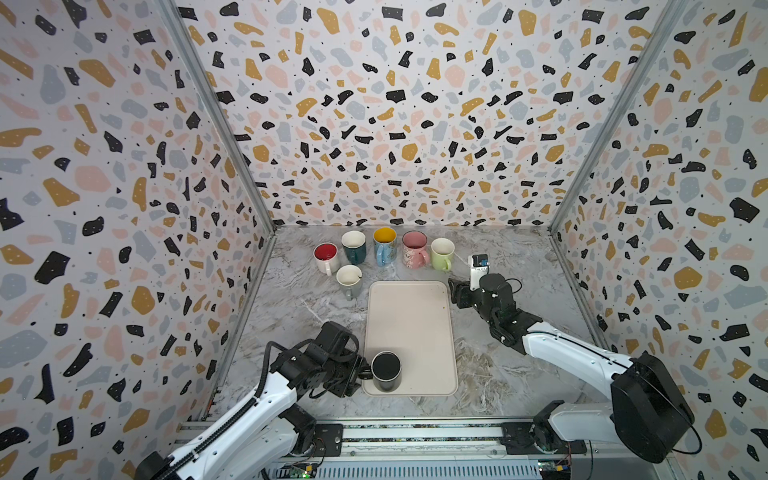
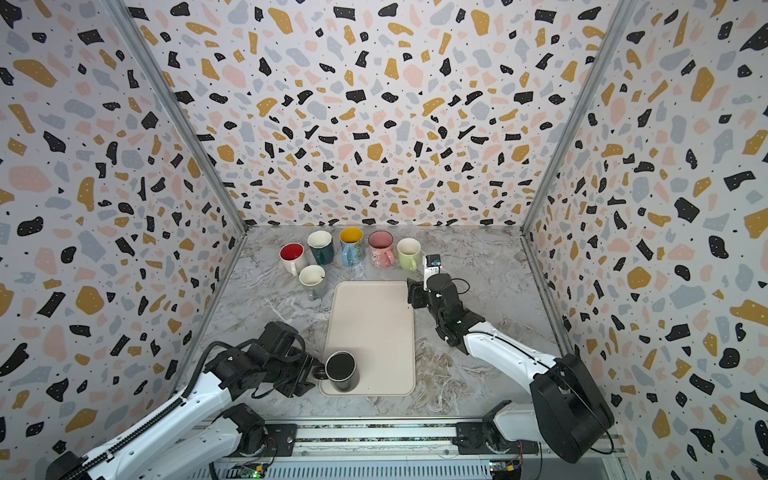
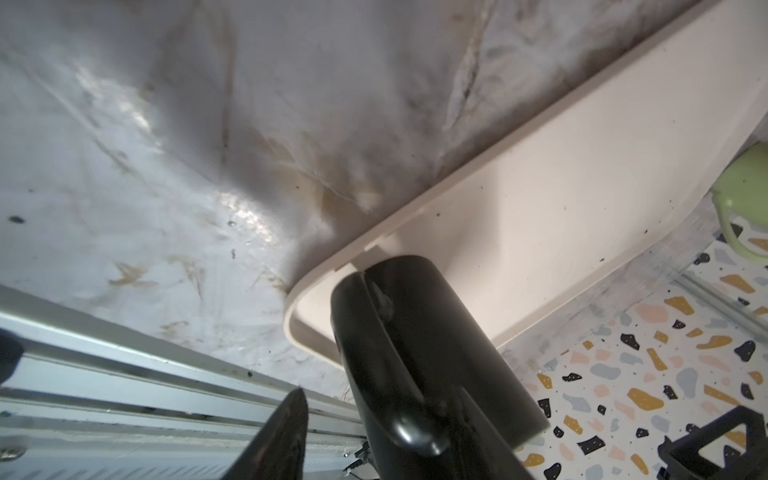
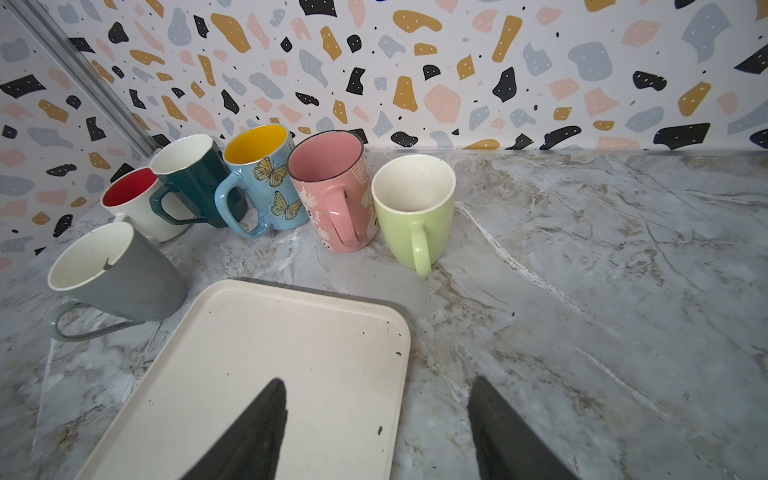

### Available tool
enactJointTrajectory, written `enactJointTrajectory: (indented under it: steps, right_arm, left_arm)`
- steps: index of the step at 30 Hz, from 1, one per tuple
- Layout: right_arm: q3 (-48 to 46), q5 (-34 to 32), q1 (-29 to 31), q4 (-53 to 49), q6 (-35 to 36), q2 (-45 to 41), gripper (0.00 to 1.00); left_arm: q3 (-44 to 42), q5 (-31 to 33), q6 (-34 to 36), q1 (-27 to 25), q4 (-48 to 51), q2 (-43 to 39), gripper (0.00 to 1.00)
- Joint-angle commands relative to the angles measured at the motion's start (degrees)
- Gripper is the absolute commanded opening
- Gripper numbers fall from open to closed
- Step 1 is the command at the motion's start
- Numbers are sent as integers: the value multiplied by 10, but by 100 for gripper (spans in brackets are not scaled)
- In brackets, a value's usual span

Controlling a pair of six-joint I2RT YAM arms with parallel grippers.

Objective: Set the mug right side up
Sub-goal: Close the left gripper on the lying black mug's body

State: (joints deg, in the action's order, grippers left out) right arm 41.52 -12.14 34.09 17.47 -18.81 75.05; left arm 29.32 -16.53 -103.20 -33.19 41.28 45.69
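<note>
A black mug [image 1: 386, 370] [image 2: 340, 371] stands on end at the near left corner of the cream tray [image 1: 409, 324] [image 2: 374, 324], a dark round face turned up. I cannot tell whether that face is its mouth or its base. My left gripper [image 1: 365, 374] [image 2: 319, 372] reaches in from the left, its jaws either side of the mug's handle [image 3: 399, 374]. One finger [image 3: 291, 432] stands apart from the handle; the mug hides the other. My right gripper [image 1: 455, 291] [image 4: 378, 386] hangs open and empty over the tray's far right corner [image 4: 390, 328].
Several mugs stand upright along the back wall: red-lined white [image 1: 326, 255], teal [image 1: 354, 246], blue butterfly [image 1: 384, 246], pink [image 1: 414, 248], light green [image 1: 441, 253], with a grey one [image 1: 349, 281] by the tray's far left corner. A metal rail [image 3: 124, 374] runs along the table's front edge.
</note>
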Motion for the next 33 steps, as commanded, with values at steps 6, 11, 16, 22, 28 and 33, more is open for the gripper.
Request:
enactJointTrajectory:
  steps: [6, 11, 16, 22, 28, 33]
  right_arm:
    - [10, -6, 1, -4, -3, -3, 71]
    - [11, -8, 2, -9, -1, -3, 71]
    - [10, -6, 1, -9, -2, 0, 71]
    - [16, -6, 0, -18, -1, 1, 71]
    - [16, -10, 0, -23, 0, -2, 71]
    - [17, -13, 1, -28, 0, -2, 70]
  left_arm:
    - [-40, 5, -79, -3, -99, -5, 51]
    - [-41, 7, -84, -3, -137, 17, 51]
    - [-50, 7, -90, -3, -165, 24, 49]
    - [-72, 4, -97, -3, -196, 23, 44]
    - [-93, 2, -107, -3, -243, 24, 35]
    - [-102, 5, -107, -3, -265, 28, 26]
